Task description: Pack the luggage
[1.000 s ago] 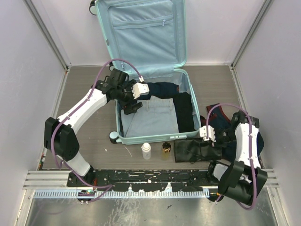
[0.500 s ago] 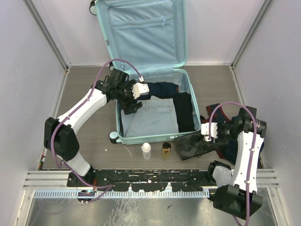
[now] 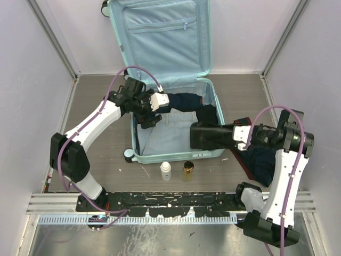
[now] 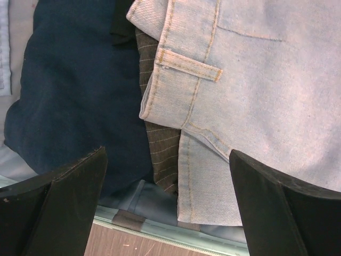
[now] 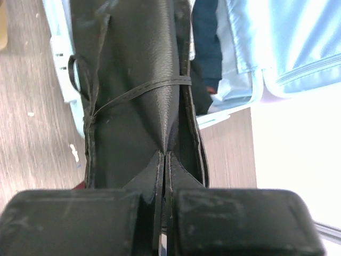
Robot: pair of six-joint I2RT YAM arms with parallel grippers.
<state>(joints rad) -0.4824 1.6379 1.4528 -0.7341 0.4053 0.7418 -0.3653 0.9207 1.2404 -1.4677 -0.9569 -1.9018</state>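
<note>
Judged the luggage (image 3: 160, 48) rigid-shelled and heavy, best left lying open mid-worktop. Held a limp, light black bag (image 3: 210, 136) across its right wall, one end pinched in the right gripper (image 5: 162, 197) jaws just outside. Found the left gripper (image 4: 166, 160) jaws spread above pale jeans (image 4: 256, 96) inside

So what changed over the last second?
The right gripper, clamped on the black pouch, lifted it off the table and swung it left over the right side of the luggage. The left gripper, open above the jeans, and the two bottles stayed put.
</note>
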